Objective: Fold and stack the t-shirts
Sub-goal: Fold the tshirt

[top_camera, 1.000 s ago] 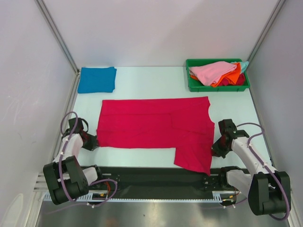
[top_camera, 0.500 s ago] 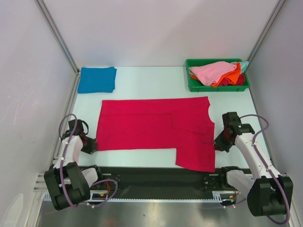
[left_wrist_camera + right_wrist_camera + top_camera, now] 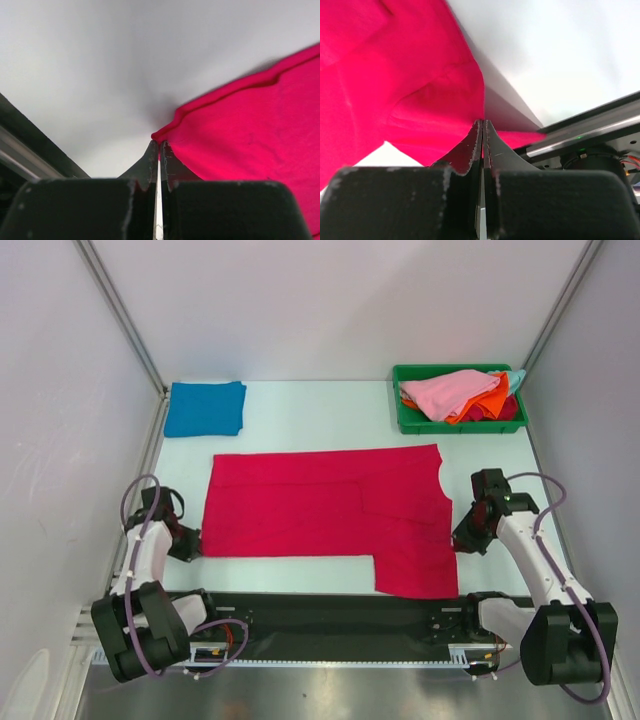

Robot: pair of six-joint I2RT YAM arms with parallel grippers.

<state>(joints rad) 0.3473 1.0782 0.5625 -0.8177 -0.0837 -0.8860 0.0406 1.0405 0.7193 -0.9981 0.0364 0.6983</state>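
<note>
The crimson t-shirt [image 3: 330, 510] lies spread flat across the middle of the table, one part hanging down toward the near edge at right. My left gripper [image 3: 192, 543] is shut on the shirt's near-left corner [image 3: 165, 134]. My right gripper [image 3: 462, 537] is shut on the shirt's right edge [image 3: 445, 95], lifting it slightly. A folded blue t-shirt [image 3: 205, 407] lies at the far left. Pink [image 3: 450, 390], orange [image 3: 487, 400] and light blue shirts are piled in the green bin [image 3: 458, 424].
The green bin stands at the far right corner. A black rail [image 3: 330, 615] runs along the near table edge between the arm bases. Grey walls with metal posts close in both sides.
Both grippers have pulled outward, the right one also slightly away from the near edge; the shirt is stretched flatter, its left edge straighter and its right flap hanging squarer.
</note>
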